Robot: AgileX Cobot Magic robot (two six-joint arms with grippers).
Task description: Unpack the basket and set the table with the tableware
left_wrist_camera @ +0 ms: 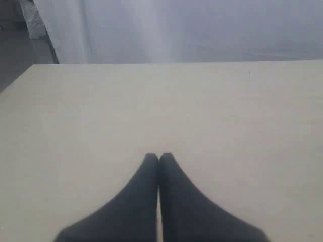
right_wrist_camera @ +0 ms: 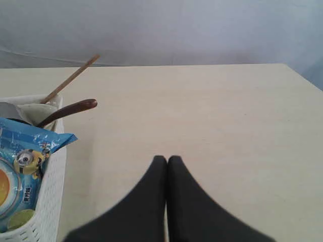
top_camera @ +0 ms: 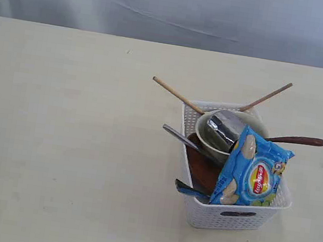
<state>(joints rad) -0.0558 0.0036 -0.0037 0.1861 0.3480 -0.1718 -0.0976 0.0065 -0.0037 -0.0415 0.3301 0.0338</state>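
The white basket (top_camera: pixel 235 218) stands on the cream table (top_camera: pixel 62 143), right of centre. In it lie the white bowl (top_camera: pixel 203 133) holding the steel cup (top_camera: pixel 223 130), the brown plate (top_camera: pixel 201 169), two chopsticks (top_camera: pixel 177 95) (top_camera: pixel 267 97), the dark wooden spoon (top_camera: pixel 297 140) and steel cutlery handles (top_camera: pixel 177 135). Neither arm shows in the exterior view. My left gripper (left_wrist_camera: pixel 159 157) is shut over bare table. My right gripper (right_wrist_camera: pixel 167 159) is shut beside the basket (right_wrist_camera: pixel 50 201), with the spoon (right_wrist_camera: pixel 68 111) and a chopstick (right_wrist_camera: pixel 70 79) in sight.
A blue crisp packet (top_camera: pixel 254 170) leans upright in the basket's front right corner, covering part of the bowl; the same packet (right_wrist_camera: pixel 20 171) shows in the right wrist view. A pale curtain hangs behind the table's far edge (top_camera: pixel 172 43).
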